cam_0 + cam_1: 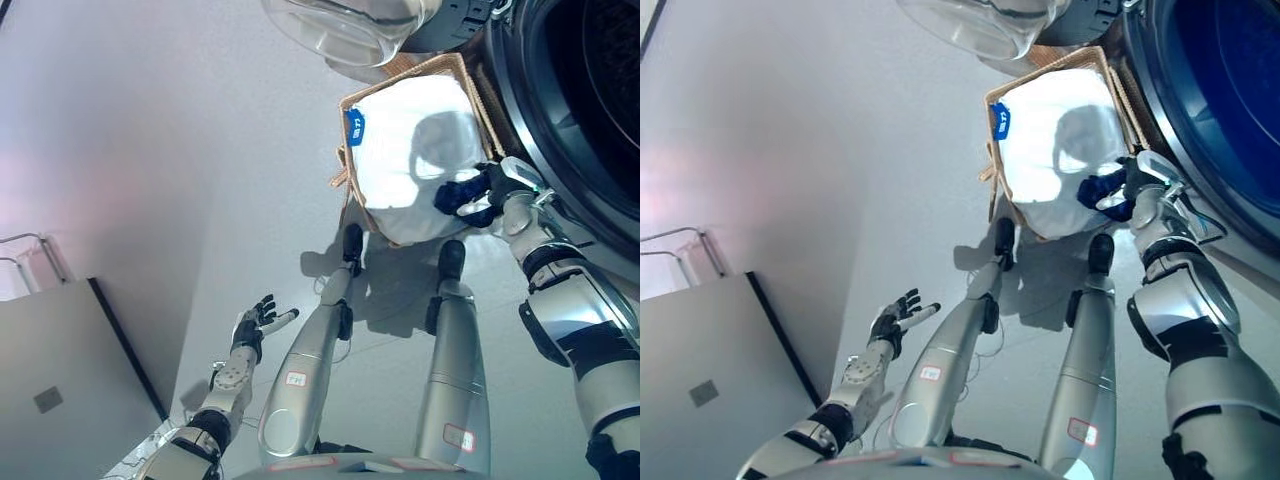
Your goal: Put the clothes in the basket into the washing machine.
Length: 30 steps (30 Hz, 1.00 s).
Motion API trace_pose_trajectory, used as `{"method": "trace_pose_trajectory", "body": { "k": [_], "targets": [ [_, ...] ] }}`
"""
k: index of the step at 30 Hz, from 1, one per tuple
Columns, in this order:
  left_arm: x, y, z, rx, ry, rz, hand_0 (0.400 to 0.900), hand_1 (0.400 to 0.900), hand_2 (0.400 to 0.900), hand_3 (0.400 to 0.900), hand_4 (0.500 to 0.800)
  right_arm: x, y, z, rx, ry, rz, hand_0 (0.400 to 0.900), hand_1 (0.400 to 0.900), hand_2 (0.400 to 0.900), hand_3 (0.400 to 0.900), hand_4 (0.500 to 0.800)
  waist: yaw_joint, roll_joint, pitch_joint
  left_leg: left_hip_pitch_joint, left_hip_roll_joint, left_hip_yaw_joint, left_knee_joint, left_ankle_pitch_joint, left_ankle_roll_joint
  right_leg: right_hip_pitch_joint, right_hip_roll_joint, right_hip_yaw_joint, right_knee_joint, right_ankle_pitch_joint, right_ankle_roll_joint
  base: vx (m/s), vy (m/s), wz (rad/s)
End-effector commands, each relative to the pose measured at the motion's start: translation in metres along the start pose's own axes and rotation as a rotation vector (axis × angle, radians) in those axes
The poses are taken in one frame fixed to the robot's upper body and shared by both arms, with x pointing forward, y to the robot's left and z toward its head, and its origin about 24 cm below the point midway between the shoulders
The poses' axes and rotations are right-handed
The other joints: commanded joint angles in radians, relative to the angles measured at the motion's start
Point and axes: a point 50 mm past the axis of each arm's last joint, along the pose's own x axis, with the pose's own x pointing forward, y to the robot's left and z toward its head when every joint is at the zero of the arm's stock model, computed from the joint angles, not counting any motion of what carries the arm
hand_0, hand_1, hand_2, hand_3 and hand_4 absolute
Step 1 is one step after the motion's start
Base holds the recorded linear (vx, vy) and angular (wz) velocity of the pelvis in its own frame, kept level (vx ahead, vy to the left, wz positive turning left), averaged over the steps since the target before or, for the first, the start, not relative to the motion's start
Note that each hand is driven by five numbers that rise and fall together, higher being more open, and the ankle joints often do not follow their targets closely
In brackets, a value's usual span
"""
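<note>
Left eye view: the basket (470, 95) sits on the pale floor (200, 150) at top centre, just beside the washer (580, 110) that fills the upper right corner. The basket is wicker with a white liner (400, 150), and a blue tag (355, 127) hangs on its left rim. The right hand (490, 190) reaches over the basket's near right edge, fingers open at a dark blue cloth (455, 195) that lies bunched against the liner. The washer's glass door (340, 30) stands swung out at the top edge, above the basket. The left hand (258, 325) hangs low and left, well apart from the basket, fingers spread and relaxed, holding nothing. A grey panel (60, 400) with a metal rail (45, 255) above it takes up the lower left corner.

Right eye view: the same layout. The right hand (1135, 190) is open at the cloth (1100, 190) at the basket's (1120, 90) right edge, close to the washer's (1230, 100) dark opening. The left hand (898, 318) is loose and empty over the floor (840, 150), near the panel (710, 390). The door (980, 25) shows at the top, the tag (1001, 118) on the basket's left rim
</note>
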Motion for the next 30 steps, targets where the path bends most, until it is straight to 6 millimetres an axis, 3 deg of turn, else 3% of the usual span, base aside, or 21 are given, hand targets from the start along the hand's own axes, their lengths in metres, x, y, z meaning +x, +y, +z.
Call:
{"method": "trace_pose_trajectory", "body": {
  "k": [1,8,11,14,15,16,30],
  "targets": [
    [-0.006,0.013,-0.01,0.012,0.013,0.047,0.9,0.9,0.9,0.9,0.8,-0.002,-0.058,-0.041,-0.06,0.14,-0.142,0.9,0.9,0.9,0.9,0.8,0.025,0.068,-0.002,-0.072,-0.067,0.002,0.114,-0.163,0.035,0.018,-0.024,-0.023,-0.216,0.105,-0.006,-0.03,0.009,0.15],
    [-0.008,0.01,-0.009,0.016,-0.016,0.046,0.9,0.9,0.9,0.9,0.8,-0.008,-0.074,-0.068,-0.119,0.2,-0.191,0.9,0.9,0.9,0.9,0.8,0.049,0.082,-0.028,-0.125,-0.079,0.006,0.155,-0.169,0.037,-0.033,-0.036,-0.015,-0.163,0.088,-0.011,-0.01,-0.003,0.11],
    [-0.007,0.01,-0.005,0.022,-0.033,0.05,0.9,0.9,0.9,0.9,0.8,-0.009,-0.062,-0.074,-0.103,0.213,-0.167,0.9,0.9,0.9,0.9,0.8,0.05,0.081,-0.033,-0.125,-0.08,0.005,0.155,-0.171,0.036,-0.032,-0.036,-0.016,-0.16,0.086,-0.011,0.02,-0.013,0.06],
    [-0.007,0.012,-0.006,0.019,-0.03,0.064,0.9,0.9,0.9,0.9,0.8,-0.008,-0.062,-0.069,-0.141,0.189,-0.18,0.9,0.9,0.9,0.9,0.8,0.051,0.076,-0.037,-0.123,-0.081,0.003,0.156,-0.172,0.034,-0.028,-0.037,-0.016,-0.161,0.084,-0.011,0.01,-0.003,0.02],
    [-0.007,0.012,-0.003,0.021,-0.041,0.069,0.9,0.9,0.9,0.9,0.8,-0.008,-0.06,-0.068,-0.145,0.179,-0.175,0.755,0.755,0.755,0.755,0.713,0.051,0.075,-0.037,-0.12,-0.081,0.002,0.153,-0.173,0.033,-0.024,-0.037,-0.016,-0.162,0.084,-0.011,0.01,-0.011,0.04],
    [-0.006,0.012,-0.001,0.026,-0.052,0.07,0.9,0.9,0.9,0.9,0.8,-0.008,-0.055,-0.069,-0.15,0.177,-0.155,0.4,0.4,0.4,0.4,0.5,0.05,0.073,-0.037,-0.118,-0.082,0.001,0.153,-0.174,0.033,-0.021,-0.038,-0.017,-0.161,0.083,-0.011,0.0,0.0,0.0],
    [-0.004,0.014,-0.003,0.025,-0.033,0.086,0.9,0.9,0.9,0.9,0.8,-0.009,-0.042,-0.071,-0.156,0.181,-0.117,0.4,0.4,0.4,0.4,0.5,0.042,0.061,-0.045,-0.07,-0.087,-0.004,0.134,-0.178,0.03,0.034,-0.042,-0.025,-0.183,0.08,-0.009,0.02,0.008,0.0]
  ]
}}
